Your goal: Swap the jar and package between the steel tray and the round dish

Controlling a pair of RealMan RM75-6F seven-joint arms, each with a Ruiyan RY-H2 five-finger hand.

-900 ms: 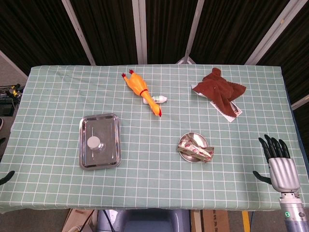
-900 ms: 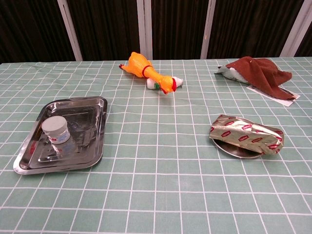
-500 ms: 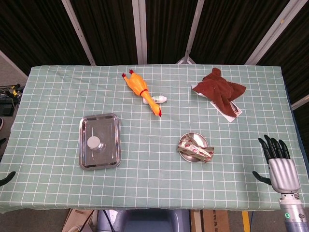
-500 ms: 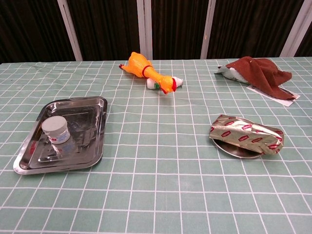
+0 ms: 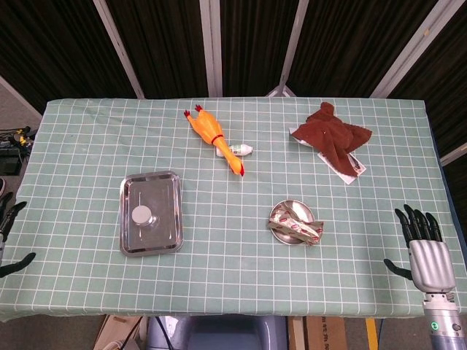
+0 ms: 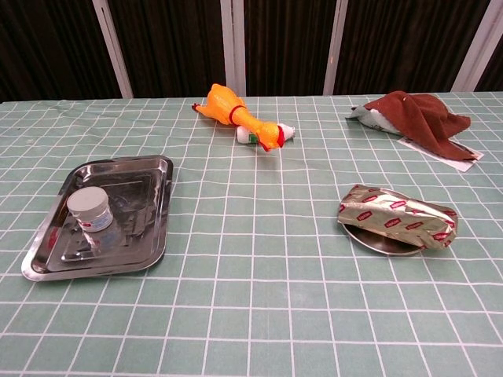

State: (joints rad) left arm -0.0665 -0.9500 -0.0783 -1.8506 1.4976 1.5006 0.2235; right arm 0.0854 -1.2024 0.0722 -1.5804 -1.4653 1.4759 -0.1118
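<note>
A small jar point(image 5: 143, 214) point(image 6: 93, 217) with a grey lid stands in the steel tray point(image 5: 169, 188) point(image 6: 151, 177) on the left of the table. A crumpled foil package point(image 5: 295, 226) point(image 6: 397, 216) lies across the round dish point(image 5: 292, 208) point(image 6: 380, 243) right of centre. My right hand point(image 5: 425, 250) hovers at the table's front right corner, empty with fingers spread, far from the dish. Only the dark fingertips of my left hand point(image 5: 9, 232) show at the left edge in the head view, apart and holding nothing. The chest view shows neither hand.
A yellow rubber chicken point(image 5: 214, 138) point(image 6: 240, 114) lies at the back centre with a small white tube point(image 5: 243, 149) beside it. A brown cloth point(image 5: 332, 134) point(image 6: 419, 115) covers a card at the back right. A green checked cloth covers the table.
My left hand has moved further into view at the left edge. My right hand has slid slightly toward the near edge. Jar and package have not moved.
</note>
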